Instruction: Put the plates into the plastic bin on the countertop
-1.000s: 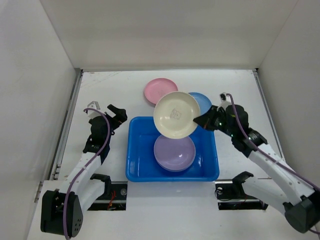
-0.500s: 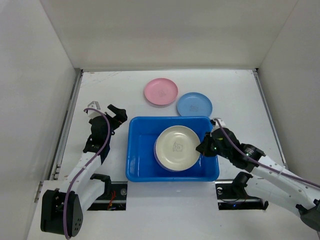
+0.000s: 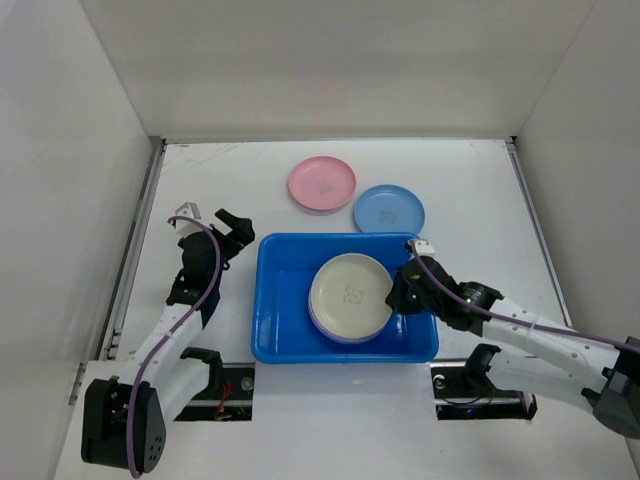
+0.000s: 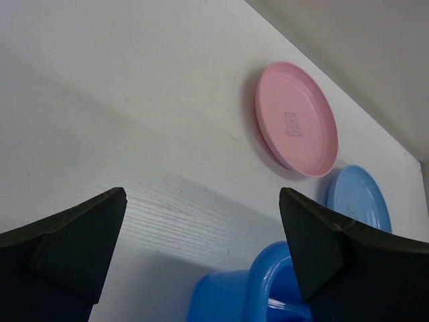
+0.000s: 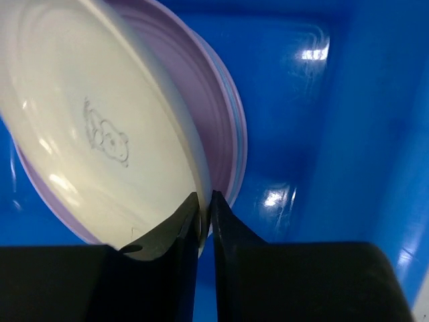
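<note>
The right tool point(image 3: 401, 291) is reached down inside the bin point(image 3: 272, 300), at its right side, with the jaws pinched almost together on the rim of the cream plate point(image 3: 349, 290). In the right wrist view its fingers point(image 5: 171, 236) leave only a thin slit, and the plate's edge sits in that slit, one finger on the upper face and the other under the rim. So this tool is clamped on the cream plate.

The cream plate sits face up, a faint mark at its centre, on top of a lilac stack point(image 3: 331, 331) in the middle of the bin. The stack's rims show past the cream plate on the near side and beside the tool; more than one rim can be seen there. Whether the cream plate lies flat on the stack or is raised a little at the held edge cannot be told.

The left tool point(image 3: 231, 231) hangs over the desk point(image 3: 220, 175) just left of the bin's far left corner. Its jaws stand wide apart with nothing between them, touching nothing.

Two plates lie on the desk beyond the bin: a pink plate point(image 3: 322, 184) and, to its right and nearer the bin, a blue plate point(image 3: 389, 209), close together but apart
</note>
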### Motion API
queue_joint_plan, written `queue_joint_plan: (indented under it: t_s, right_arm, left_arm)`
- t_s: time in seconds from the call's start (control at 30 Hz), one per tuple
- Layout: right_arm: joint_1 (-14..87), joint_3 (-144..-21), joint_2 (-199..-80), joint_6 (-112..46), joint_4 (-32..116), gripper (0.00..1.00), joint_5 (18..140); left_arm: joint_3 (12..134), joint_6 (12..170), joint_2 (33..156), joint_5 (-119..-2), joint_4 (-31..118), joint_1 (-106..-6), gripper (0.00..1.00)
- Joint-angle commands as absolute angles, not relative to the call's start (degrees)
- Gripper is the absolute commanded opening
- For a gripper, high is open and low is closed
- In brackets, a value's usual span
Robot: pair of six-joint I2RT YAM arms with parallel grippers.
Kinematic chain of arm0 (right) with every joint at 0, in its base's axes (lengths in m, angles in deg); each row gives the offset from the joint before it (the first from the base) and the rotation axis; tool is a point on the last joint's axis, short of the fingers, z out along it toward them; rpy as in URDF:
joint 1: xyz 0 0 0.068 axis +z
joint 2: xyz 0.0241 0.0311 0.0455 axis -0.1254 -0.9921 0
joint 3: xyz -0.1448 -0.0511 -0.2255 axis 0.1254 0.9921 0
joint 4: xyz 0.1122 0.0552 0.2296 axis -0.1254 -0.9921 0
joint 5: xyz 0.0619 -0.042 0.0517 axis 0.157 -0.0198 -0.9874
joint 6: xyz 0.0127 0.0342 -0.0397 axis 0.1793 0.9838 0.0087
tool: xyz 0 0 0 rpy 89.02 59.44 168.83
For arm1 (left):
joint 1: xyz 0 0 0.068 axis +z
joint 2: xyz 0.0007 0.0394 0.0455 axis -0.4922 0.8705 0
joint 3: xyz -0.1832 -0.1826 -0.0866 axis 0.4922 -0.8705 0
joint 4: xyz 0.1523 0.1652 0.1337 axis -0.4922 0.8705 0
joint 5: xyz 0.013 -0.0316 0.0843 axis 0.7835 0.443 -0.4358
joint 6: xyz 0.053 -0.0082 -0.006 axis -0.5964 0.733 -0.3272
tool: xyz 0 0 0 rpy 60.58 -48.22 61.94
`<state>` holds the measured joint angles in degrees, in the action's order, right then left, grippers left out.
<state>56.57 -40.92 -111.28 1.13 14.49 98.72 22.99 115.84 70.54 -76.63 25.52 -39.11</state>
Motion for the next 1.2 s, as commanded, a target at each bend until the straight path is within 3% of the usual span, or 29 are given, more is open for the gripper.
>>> queue_joint_plan:
  t_s: [0.0, 0.33, 0.5, 0.7, 0.97, 1.17]
  right_arm:
    - [58.57, -43.90, -112.56, 0.87, 17.45, 0.21, 101.07]
    - [62.96, -47.85, -110.54, 1.05, 14.74, 0.61, 104.32]
    - [65.52, -52.60, -108.87, -1.49, 12.10, 0.74, 107.75]
    - [63.50, -56.73, -108.87, -8.00, 10.08, 0.81, 106.44]
    - [59.73, -57.44, -104.66, -12.31, 7.96, 0.82, 106.53]
    - [53.31, -55.77, -103.33, -15.82, 11.30, 0.82, 104.07]
  left_arm:
    - [22.88, 115.60, 70.39, -76.77, 23.34, -38.93, 1.00]
    - [23.49, 115.34, 69.34, -75.19, 23.51, -39.72, 1.00]
    - [26.82, 115.78, 72.22, -70.54, 22.72, -38.14, 1.00]
    - [33.94, 118.32, 84.95, -62.54, 17.72, -36.30, 1.00]
    - [43.69, 118.33, 98.41, -58.23, 13.23, -36.38, 1.00]
    - [55.38, 118.24, 112.20, -53.04, 12.35, -36.73, 0.94]
